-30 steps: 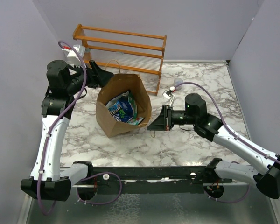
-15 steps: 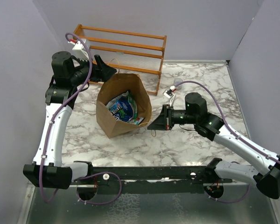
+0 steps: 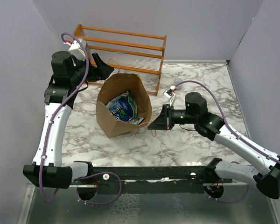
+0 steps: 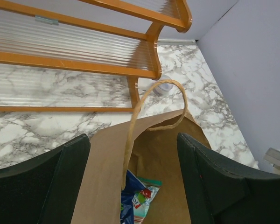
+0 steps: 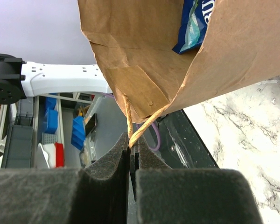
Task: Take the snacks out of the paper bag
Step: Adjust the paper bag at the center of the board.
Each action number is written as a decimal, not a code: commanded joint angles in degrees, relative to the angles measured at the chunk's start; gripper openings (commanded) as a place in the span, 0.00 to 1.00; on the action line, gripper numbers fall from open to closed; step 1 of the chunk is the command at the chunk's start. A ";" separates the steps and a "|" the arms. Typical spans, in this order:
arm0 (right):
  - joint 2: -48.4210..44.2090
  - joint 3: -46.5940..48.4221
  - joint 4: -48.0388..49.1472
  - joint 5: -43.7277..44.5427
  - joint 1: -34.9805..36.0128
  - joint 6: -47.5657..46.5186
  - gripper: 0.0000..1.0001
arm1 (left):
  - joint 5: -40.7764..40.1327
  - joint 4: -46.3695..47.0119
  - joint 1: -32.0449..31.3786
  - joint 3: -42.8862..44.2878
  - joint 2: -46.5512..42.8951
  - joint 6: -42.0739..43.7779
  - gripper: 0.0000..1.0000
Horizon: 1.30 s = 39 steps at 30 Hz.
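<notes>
Tight on bag handle (image 5: 147,125) — right gripper (image 5: 132,150)

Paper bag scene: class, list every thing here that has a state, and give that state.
paper bag: standing, mouth open.
snacks: inside the bag.
left gripper: open, holding nothing, over the bag's rim.
right gripper: shut on one handle.
other handle: free, arching up.

A brown kraft paper bag (image 3: 109,125) is found upright, mouth open, at nine o'clock from the middle of the table (image 3: 205,84). One twisted loop handle (image 4: 151,95) is seen raised at the rim's twelve o'clock. The second handle (image 5: 141,126) is drawn taut at four o'clock. Glossy blue, green and teal snacks (image 3: 122,108) are noted bunched inside.
</notes>
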 commanded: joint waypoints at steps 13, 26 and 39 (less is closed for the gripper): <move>-1.79 1.71 -0.09 1.49 0.30 -0.74 0.01 | 20.34 18.25 0.40 -7.14 -0.01 -13.14 0.40; -3.03 1.70 -1.31 2.67 0.30 -1.19 0.01 | 25.83 20.92 0.40 -5.76 2.53 -13.59 0.41; -1.95 2.59 -2.01 3.53 0.30 -1.76 0.01 | 29.19 17.71 0.40 -4.92 2.90 -5.18 0.09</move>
